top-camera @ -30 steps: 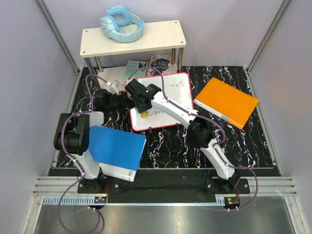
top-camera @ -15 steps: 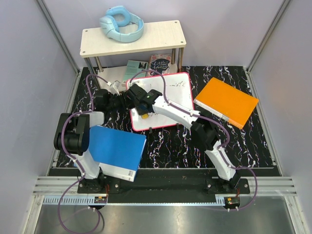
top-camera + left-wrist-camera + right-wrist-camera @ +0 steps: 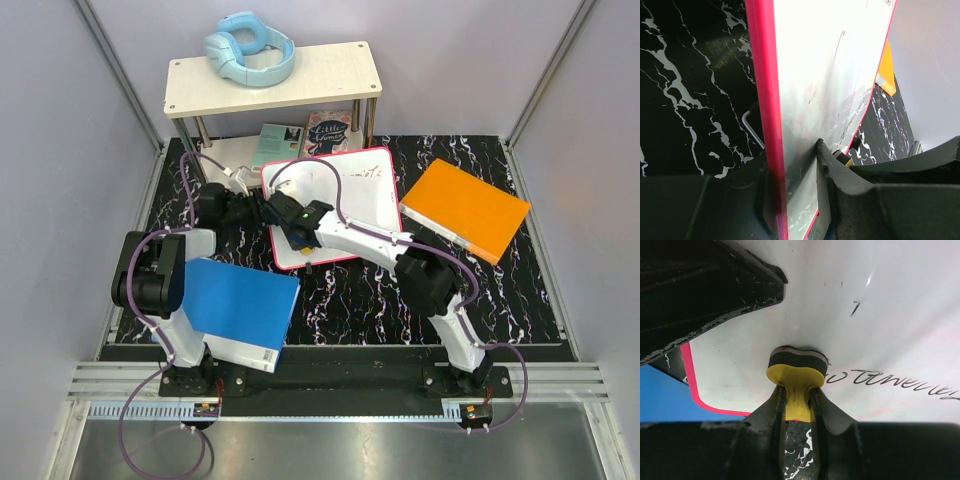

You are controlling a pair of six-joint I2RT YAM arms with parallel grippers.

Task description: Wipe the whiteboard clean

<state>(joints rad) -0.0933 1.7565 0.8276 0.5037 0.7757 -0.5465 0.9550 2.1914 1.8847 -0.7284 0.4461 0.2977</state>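
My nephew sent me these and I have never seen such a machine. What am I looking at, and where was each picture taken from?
These are two robot arms bolted to a black marbled table. One picture looks down from above. The other two come from small cameras on each arm's wrist. The left hand clamps the red edge of the whiteboard, apparently to steady it. The right hand pinches a yellow eraser, its dark pad against the board beside some handwriting. A blue book lies to the left and an orange book to the right. Headphones sit on a small shelf at the back.
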